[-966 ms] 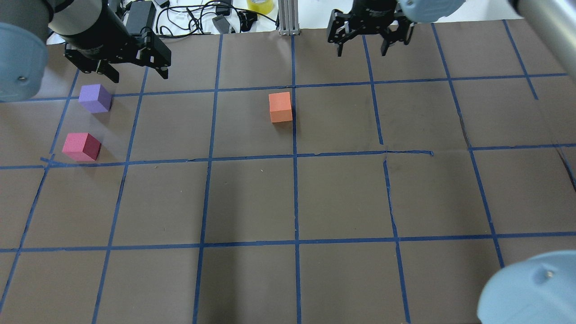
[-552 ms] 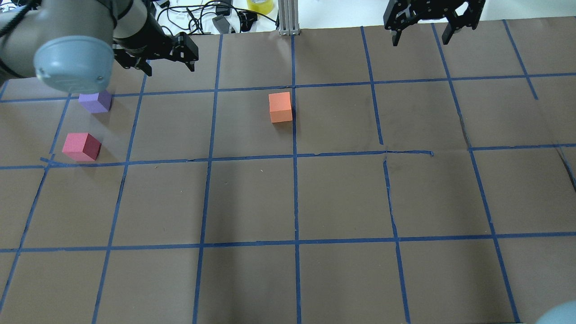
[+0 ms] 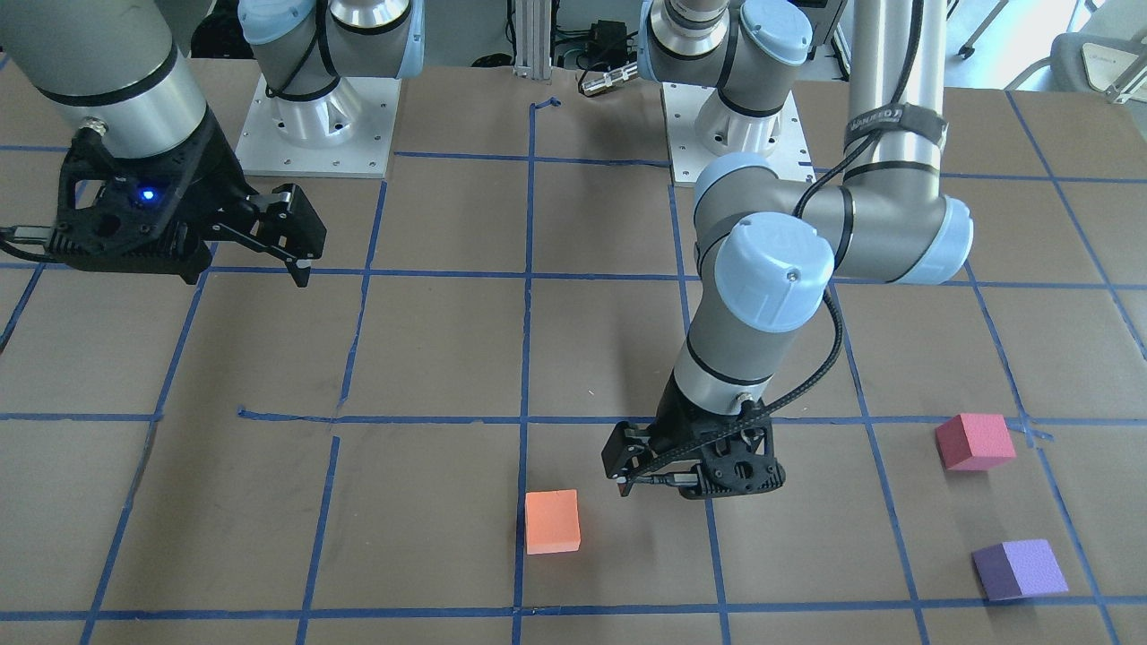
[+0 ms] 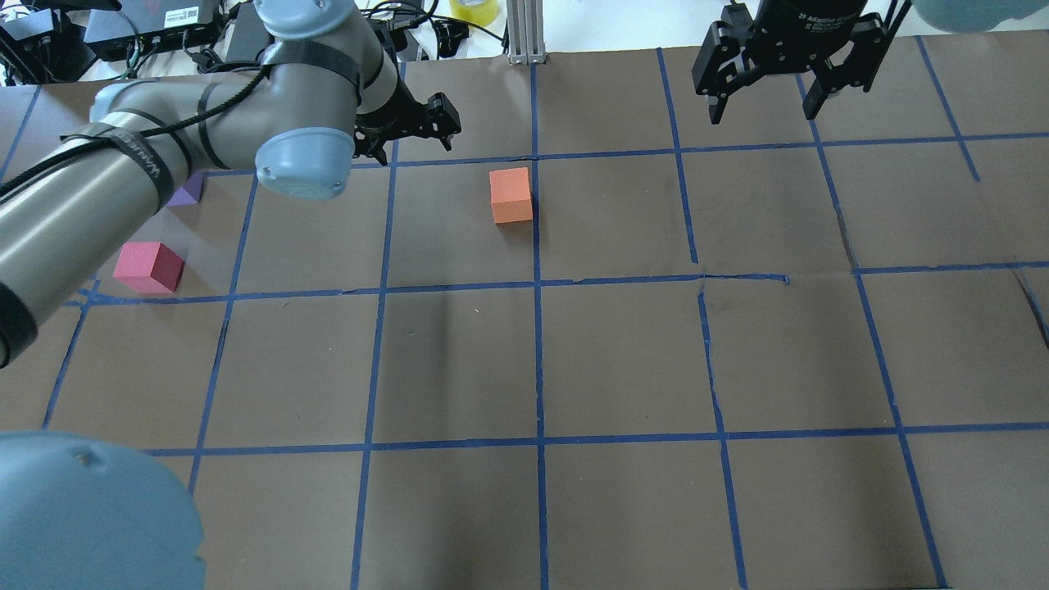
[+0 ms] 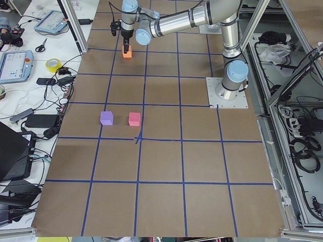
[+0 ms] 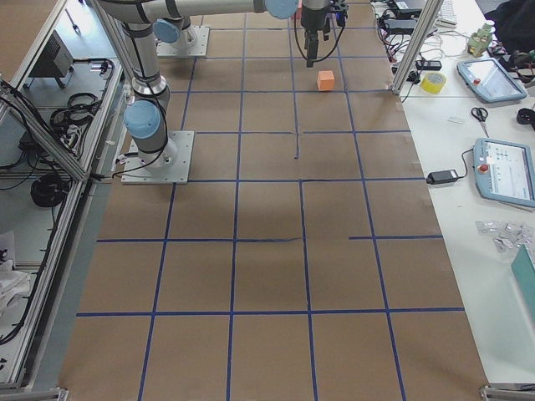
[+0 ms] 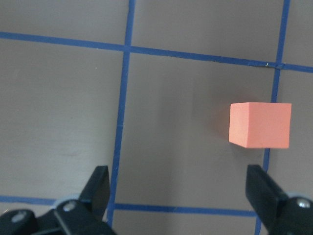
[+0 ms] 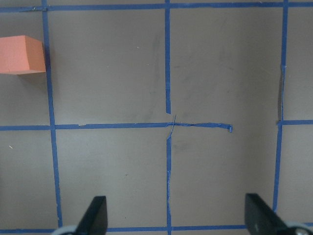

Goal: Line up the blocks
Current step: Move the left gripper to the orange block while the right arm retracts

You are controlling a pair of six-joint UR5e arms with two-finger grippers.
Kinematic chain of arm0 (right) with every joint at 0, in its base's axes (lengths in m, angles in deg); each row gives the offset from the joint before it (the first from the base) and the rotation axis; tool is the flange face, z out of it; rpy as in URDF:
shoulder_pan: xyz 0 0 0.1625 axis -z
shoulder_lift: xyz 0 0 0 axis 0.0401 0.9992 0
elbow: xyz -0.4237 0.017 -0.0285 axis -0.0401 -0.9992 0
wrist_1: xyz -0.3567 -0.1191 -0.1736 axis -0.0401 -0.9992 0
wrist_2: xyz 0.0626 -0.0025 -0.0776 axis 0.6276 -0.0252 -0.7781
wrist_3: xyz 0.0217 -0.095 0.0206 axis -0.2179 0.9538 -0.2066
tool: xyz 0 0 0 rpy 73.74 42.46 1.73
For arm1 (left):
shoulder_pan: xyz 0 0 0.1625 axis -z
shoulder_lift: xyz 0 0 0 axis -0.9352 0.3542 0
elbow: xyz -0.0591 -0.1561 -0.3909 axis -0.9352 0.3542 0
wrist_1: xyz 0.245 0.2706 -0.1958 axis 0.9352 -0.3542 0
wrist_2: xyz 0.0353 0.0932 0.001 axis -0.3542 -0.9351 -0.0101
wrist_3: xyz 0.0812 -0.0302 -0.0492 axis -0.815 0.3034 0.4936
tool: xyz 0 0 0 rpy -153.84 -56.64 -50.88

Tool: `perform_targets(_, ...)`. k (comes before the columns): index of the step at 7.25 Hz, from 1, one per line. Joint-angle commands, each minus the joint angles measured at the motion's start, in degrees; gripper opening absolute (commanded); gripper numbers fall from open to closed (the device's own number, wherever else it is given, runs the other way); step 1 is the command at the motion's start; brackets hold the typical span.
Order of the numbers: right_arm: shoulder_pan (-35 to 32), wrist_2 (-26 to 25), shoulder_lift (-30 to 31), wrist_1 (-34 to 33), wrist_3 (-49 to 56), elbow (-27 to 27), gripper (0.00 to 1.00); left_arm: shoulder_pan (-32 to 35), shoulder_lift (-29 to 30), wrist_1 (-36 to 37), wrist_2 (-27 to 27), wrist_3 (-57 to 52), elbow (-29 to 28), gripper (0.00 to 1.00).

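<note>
Purple matte foam cube (image 4: 189, 190) is now mostly hidden overhead behind the left arm (image 4: 123, 172), whose left gripper (image 7: 176, 176), jaws open, has neared the orange foam cube (image 4: 510, 195); right gripper (image 4: 762, 115) jaws also open.

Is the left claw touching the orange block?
Apart. The left wrist view shows bare table between the open left claw and the orange block.

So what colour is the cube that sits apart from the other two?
The cube is orange. It shows best in the left wrist view.
</note>
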Motion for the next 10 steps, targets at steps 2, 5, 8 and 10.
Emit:
perform_targets(2, -1.11, 0.36, 2.33, 0.02, -0.45, 1.93, 1.00, 1.93, 6.47, 6.84, 5.26, 1.41, -2.80, 1.00)
perform_targets(5, -0.85, -0.16, 3.04, -0.51, -0.54, 2.02, 1.00, 5.44, 10.51, 6.41, 4.91, 6.91, -4.91, 1.00)
perform_targets(8, -0.76, -0.69, 3.04, -0.69, 0.17, 2.02, 1.00, 7.12, 14.47, 5.53, 4.56, 8.80, -7.99, 1.00)
perform_targets(10, -0.76, -0.87, 3.04, -0.69, 0.26, 2.02, 1.00, 7.82, 16.23, 5.79, -6.36, 0.08, -7.99, 0.98)
